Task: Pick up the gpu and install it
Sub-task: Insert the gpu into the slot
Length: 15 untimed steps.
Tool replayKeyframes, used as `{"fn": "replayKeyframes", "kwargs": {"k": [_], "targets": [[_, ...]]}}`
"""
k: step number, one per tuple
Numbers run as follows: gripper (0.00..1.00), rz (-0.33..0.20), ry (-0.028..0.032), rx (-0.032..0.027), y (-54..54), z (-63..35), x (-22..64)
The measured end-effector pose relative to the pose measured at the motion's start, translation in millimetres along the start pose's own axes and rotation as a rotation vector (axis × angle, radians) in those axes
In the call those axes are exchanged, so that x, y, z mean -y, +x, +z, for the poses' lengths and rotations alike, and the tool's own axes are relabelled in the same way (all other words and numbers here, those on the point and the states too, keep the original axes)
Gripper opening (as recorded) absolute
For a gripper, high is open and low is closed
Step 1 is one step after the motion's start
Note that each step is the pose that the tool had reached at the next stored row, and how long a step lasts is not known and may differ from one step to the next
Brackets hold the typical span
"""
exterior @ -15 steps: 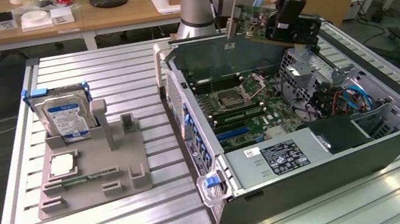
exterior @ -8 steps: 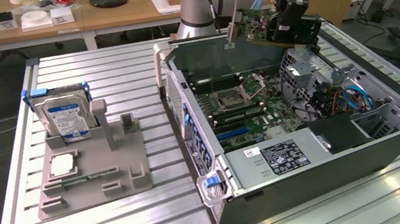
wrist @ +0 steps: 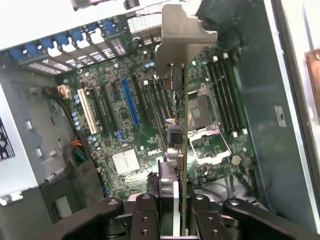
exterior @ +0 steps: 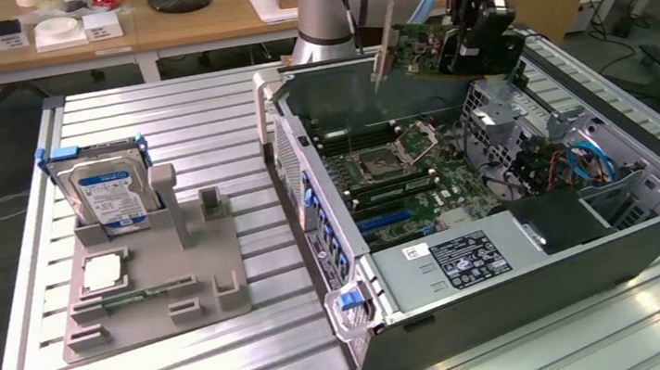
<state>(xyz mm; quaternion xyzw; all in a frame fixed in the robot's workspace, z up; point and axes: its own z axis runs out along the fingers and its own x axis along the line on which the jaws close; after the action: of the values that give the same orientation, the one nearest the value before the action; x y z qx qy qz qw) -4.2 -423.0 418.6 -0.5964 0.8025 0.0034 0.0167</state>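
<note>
Gripper (exterior: 455,54) (wrist: 172,206) is closed to a narrow gap on the gpu (exterior: 417,42) (wrist: 184,142), gripping it by its long upper edge. The fingers (wrist: 145,212) press flat against both faces of the card. The card is held clear in the air, on edge. Its silvery metal bracket (exterior: 382,48) (wrist: 181,35) is at the end farthest from the gripper. In the exterior view the green board extends from the gripper toward that view's left, with the bracket hanging down along its far edge. Directly below the gripper is the open computer case (exterior: 641,238), lying on its side with its interior exposed. The motherboard (exterior: 399,182) (wrist: 125,135) lies flat on the case floor beneath the held card, and the card is not touching it. The wrist view looks along the card toward the board. The CPU socket (exterior: 397,151) (wrist: 210,127) is to one side of the card's edge and the blue slot (wrist: 131,102) is to the other. I cannot tell which slot the card lines up with. The power supply (exterior: 463,258) is in the case, well below the gripper and nearer the camera. Well away from the gripper, toward the exterior view's left, a grey fixture (exterior: 198,279) sits on the ribbed table (exterior: 198,116). It holds an upright hard drive (exterior: 107,196) and a small square chip (exterior: 104,271).
</note>
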Motion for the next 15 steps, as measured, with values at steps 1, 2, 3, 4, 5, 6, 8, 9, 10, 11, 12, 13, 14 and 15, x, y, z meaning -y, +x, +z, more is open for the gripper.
{"fn": "replayKeyframes", "kwargs": {"k": [1,2,3,4,5,6,8,9,10,11,12,13,14,15], "targets": [[0.28,-0.018,-0.0006,0.0003,0.0,0.9,0.0],[0.28,-0.038,-0.0011,0.0006,0.1,1.8,0.0],[0.28,-0.056,-0.0016,0.0008,0.1,2.6,0.0],[0.28,-0.073,-0.0018,0.0012,0.1,3.6,-0.1],[0.28,-0.089,-0.0017,0.0015,0.1,4.7,-0.1],[0.28,-0.105,-0.0016,0.0017,0.2,5.7,-0.1],[0.28,-0.136,-0.0008,0.0024,0.1,7.9,-0.1],[0.28,-0.15,-0.0002,0.0026,0.0,9.1,-0.2],[0.28,-0.161,0.0009,0.0033,-0.4,10.5,-0.4],[0.28,-0.172,0.0024,0.0039,-1.1,12.0,-0.6],[0.28,-0.182,0.0038,0.0043,-1.7,13.3,-0.9],[0.28,-0.192,0.0054,0.0049,-2.3,14.6,-1.0],[0.28,-0.202,0.0068,0.0054,-2.7,15.9,-1.2],[0.28,-0.213,0.0074,0.0059,-3.2,17.4,-1.3]]}}
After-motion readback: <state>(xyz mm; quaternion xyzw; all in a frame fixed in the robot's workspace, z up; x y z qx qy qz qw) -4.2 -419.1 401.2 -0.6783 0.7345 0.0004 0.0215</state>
